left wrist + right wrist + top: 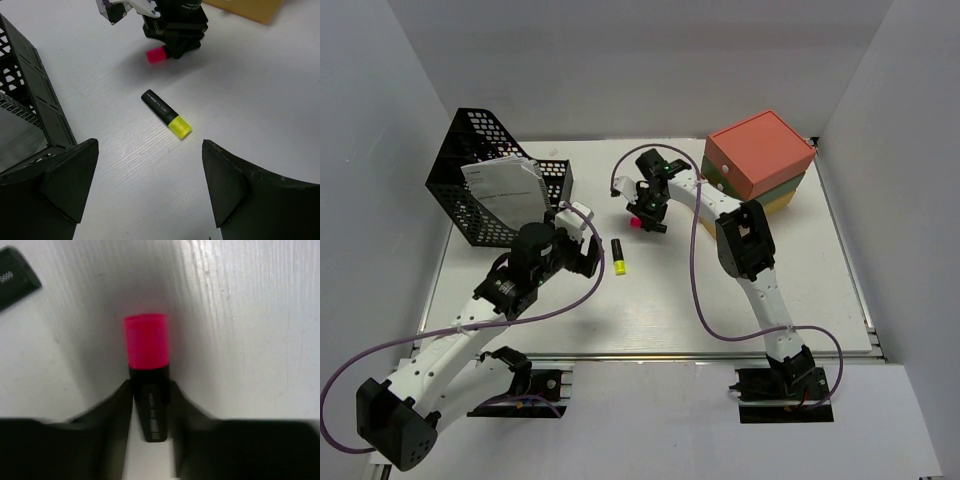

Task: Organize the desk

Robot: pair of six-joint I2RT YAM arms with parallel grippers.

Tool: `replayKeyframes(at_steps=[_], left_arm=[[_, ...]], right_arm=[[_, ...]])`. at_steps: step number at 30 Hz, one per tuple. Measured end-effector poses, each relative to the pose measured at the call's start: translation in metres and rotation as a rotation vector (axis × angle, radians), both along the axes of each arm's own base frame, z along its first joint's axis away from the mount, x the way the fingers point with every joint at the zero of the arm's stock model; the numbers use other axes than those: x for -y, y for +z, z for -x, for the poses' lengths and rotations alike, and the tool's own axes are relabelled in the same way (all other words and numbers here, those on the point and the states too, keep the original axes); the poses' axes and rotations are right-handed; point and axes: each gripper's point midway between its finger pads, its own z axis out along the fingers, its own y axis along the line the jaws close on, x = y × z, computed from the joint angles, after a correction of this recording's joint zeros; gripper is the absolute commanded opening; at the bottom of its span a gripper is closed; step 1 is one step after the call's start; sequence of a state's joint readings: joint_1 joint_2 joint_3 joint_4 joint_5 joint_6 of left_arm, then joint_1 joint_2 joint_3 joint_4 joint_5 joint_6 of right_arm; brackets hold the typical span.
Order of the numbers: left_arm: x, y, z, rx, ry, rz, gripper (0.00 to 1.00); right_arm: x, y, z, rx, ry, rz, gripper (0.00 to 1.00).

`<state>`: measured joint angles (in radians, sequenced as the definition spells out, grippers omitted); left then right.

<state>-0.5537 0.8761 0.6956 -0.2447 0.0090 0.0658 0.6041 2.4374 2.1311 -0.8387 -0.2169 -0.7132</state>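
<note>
Right gripper (149,390) is clenched on the smooth black barrel of a pink highlighter (146,342), whose blunt pink cap points to the top of the wrist frame. Left gripper (150,145) is released, its dark wedge-shaped fingers (70,175) spread wide; beyond them a yellow highlighter (166,113) lies flat, cap toward lower right. Both sit on the worktop (720,300), a white, faintly grained rectangle filling the middle of the top view, long axis left to right, metal rail along its lower edge. Black mesh file basket (480,215) upper left, coral-topped drawer box (760,155) upper right
</note>
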Motion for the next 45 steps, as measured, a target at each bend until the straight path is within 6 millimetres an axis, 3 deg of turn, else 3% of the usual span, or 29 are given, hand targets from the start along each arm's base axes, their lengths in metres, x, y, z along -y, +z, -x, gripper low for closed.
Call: replayKeyframes(at_steps=[2,5,10,13,17,20,29,35,36,38,40,45], left_arm=[[0.002,0.0,0.001,-0.004,-0.009,0.005,0.91],[0.006,-0.004,0.0,-0.019,-0.024,0.008,0.89],[0.012,-0.025,-0.002,-0.088,-0.039,-0.011,0.88],[0.014,-0.03,-0.001,-0.108,-0.046,-0.015,0.89],[0.015,-0.029,0.0,-0.107,-0.051,-0.01,0.89],[0.015,-0.029,0.0,-0.107,-0.054,-0.009,0.89],[0.016,-0.029,0.001,-0.11,-0.059,-0.005,0.89],[0.017,-0.029,0.001,-0.111,-0.06,-0.003,0.89],[0.017,-0.029,0.001,-0.111,-0.06,-0.003,0.89],[0.017,-0.029,0.001,-0.111,-0.061,-0.003,0.89],[0.017,-0.029,0.001,-0.112,-0.063,-0.002,0.89],[0.017,-0.029,0.002,-0.112,-0.064,-0.002,0.89]], right_arm=[[0.001,0.0,-0.001,0.001,-0.005,0.001,0.0],[0.003,0.002,0.002,-0.001,-0.018,-0.01,0.0],[0.03,0.014,0.04,-0.065,-0.094,-0.016,0.0],[0.046,0.049,0.05,-0.046,-0.176,-0.054,0.0],[0.063,0.114,0.031,0.108,-0.323,-0.136,0.0],[0.086,0.138,0.021,0.224,-0.445,-0.137,0.0],[0.15,0.104,0.002,0.399,-0.705,0.112,0.0],[0.171,0.107,-0.013,0.517,-0.782,0.189,0.0],[0.172,0.105,-0.015,0.525,-0.786,0.199,0.07],[0.175,0.099,-0.016,0.522,-0.781,0.225,0.37],[0.174,0.09,-0.017,0.496,-0.767,0.244,0.55],[0.17,0.082,-0.015,0.457,-0.742,0.245,0.55]])
